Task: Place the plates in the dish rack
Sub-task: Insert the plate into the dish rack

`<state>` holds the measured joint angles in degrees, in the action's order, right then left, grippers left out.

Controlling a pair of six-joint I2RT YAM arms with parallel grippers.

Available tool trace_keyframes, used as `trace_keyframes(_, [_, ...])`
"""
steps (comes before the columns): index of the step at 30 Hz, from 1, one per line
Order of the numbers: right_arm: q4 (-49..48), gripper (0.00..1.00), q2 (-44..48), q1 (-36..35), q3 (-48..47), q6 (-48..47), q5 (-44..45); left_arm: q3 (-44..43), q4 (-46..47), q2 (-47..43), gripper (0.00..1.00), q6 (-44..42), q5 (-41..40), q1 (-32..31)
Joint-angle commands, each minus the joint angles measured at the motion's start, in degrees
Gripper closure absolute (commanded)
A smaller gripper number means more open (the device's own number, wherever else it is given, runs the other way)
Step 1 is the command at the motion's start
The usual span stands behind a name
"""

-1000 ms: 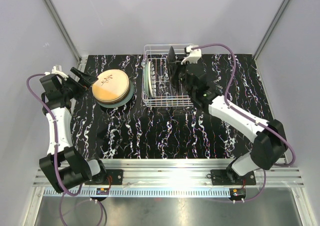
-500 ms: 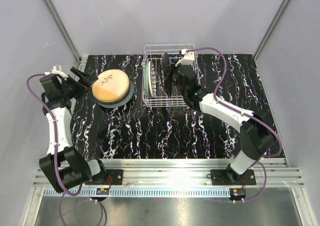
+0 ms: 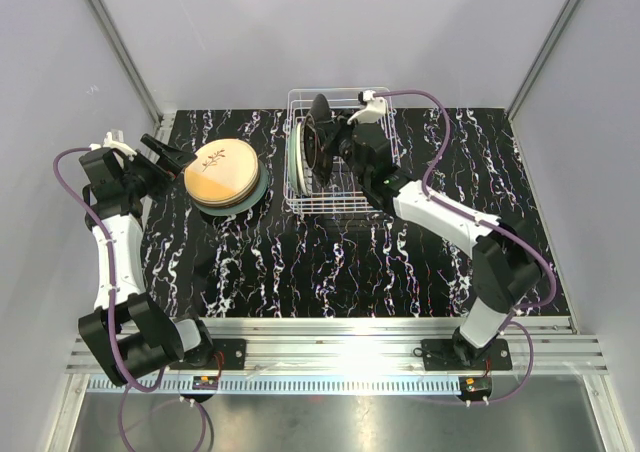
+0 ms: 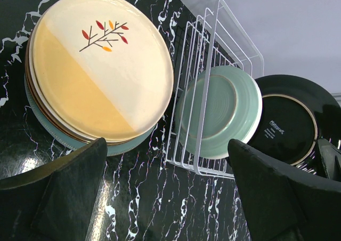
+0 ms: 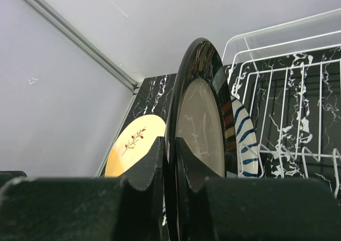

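A stack of plates (image 3: pixel 226 175) lies flat at the left of the table, topped by a cream and yellow plate with a leaf motif (image 4: pixel 101 65). The white wire dish rack (image 3: pixel 340 209) stands at the back middle, with a pale green plate (image 4: pixel 224 113) upright at its left end. My right gripper (image 5: pixel 170 155) is shut on the rim of a dark plate (image 5: pixel 200 107), held on edge over the rack just right of the green one. My left gripper (image 4: pixel 165 198) stands open beside the stack, left of it, with nothing between its fingers (image 4: pixel 69 193).
The table is black with white marbling (image 3: pixel 330 262), with grey walls close on three sides. The rack's wires (image 5: pixel 290 64) stretch to the right of the held plate. A blue-striped white plate edge (image 5: pixel 245 139) shows just behind the dark plate in the right wrist view.
My right gripper has carried the dark plate leftward across the rack, from its right part toward the green plate. The left arm has stayed still.
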<state>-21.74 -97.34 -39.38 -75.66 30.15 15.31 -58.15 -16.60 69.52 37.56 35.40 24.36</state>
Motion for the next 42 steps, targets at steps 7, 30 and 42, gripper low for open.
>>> trace_keyframes(7, [-13.07, 1.0, 0.57, -0.35, -2.57, 4.57, -0.63, -0.21, 2.63, 0.53, 0.01, 0.67, 1.78, -0.01])
trace_keyframes(30, [-10.78, 0.92, -4.52, -0.35, -1.24, 1.66, 2.45, 0.05, 3.24, 0.53, 0.01, 1.29, 2.48, -0.1])
trace_keyframes(42, [-8.59, 0.82, -7.95, -0.61, -4.58, 0.96, 1.13, 0.41, 3.59, 0.62, 0.01, 1.81, 3.01, -0.1])
